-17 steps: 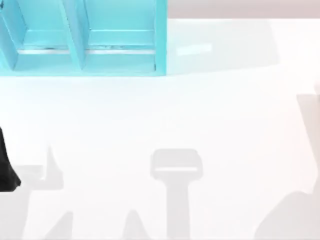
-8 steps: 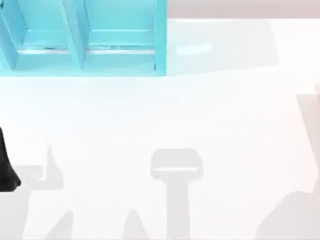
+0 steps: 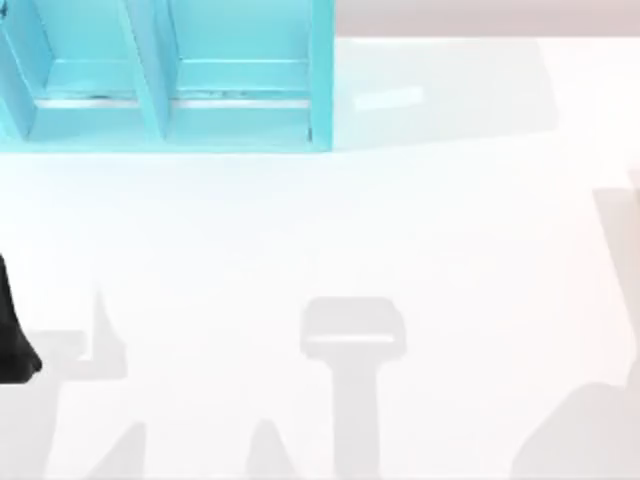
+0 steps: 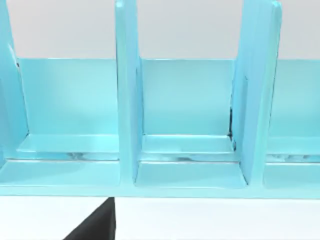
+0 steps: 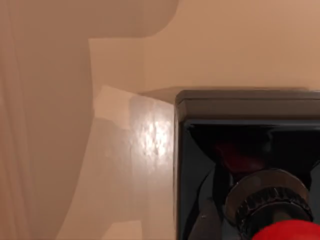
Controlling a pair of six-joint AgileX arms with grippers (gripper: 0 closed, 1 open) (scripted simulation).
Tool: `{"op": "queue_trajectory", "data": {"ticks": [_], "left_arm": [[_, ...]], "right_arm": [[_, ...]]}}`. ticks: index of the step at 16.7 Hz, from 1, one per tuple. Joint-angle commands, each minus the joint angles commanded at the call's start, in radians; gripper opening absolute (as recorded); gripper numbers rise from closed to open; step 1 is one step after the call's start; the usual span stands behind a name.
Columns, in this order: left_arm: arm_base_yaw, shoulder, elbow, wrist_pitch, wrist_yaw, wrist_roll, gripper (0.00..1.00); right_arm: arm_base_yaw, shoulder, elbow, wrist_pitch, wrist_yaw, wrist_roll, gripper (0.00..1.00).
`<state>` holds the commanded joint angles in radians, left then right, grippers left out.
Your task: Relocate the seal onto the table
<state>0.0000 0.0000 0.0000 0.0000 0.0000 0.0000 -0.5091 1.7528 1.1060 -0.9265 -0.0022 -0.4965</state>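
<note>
The worktop (image 3: 450, 250) looked plain white and smooth, with a soft sheen that took pale grey shadows across the lower part of the frame. The shelf unit (image 3: 170, 90) at the upper left looked like painted turquoise board, smooth and slightly glossy, its compartment floors catching light streaks. In the right wrist view the seal (image 5: 280, 205) showed a glossy black block base with reflections, a ribbed dull-metal-looking collar, and a shiny red knob.

Turquoise shelf unit (image 3: 180, 90), white table (image 3: 420, 240)
</note>
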Motion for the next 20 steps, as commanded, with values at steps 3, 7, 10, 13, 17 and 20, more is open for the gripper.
{"op": "queue_trajectory", "data": {"ticks": [3, 7, 10, 13, 17, 20], "left_arm": [[0.0, 0.0, 0.0, 0.0, 0.0, 0.0, 1.0], [0.0, 0.0, 0.0, 0.0, 0.0, 0.0, 1.0], [0.0, 0.0, 0.0, 0.0, 0.0, 0.0, 1.0], [0.0, 0.0, 0.0, 0.0, 0.0, 0.0, 1.0], [0.0, 0.0, 0.0, 0.0, 0.0, 0.0, 1.0], [0.0, 0.0, 0.0, 0.0, 0.0, 0.0, 1.0]], "right_arm": [[0.0, -0.002, 0.0, 0.0, 0.0, 0.001, 0.0], [0.06, -0.019, 0.061, -0.074, -0.001, 0.072, 0.0], [0.187, -0.063, 0.167, -0.239, -0.002, 0.206, 0.0], [0.353, -0.124, 0.281, -0.434, -0.002, 0.357, 0.0], [0.497, -0.196, 0.38, -0.577, -0.001, 0.495, 0.0], [0.507, -0.202, 0.387, -0.587, 0.0, 0.505, 0.0]]}}
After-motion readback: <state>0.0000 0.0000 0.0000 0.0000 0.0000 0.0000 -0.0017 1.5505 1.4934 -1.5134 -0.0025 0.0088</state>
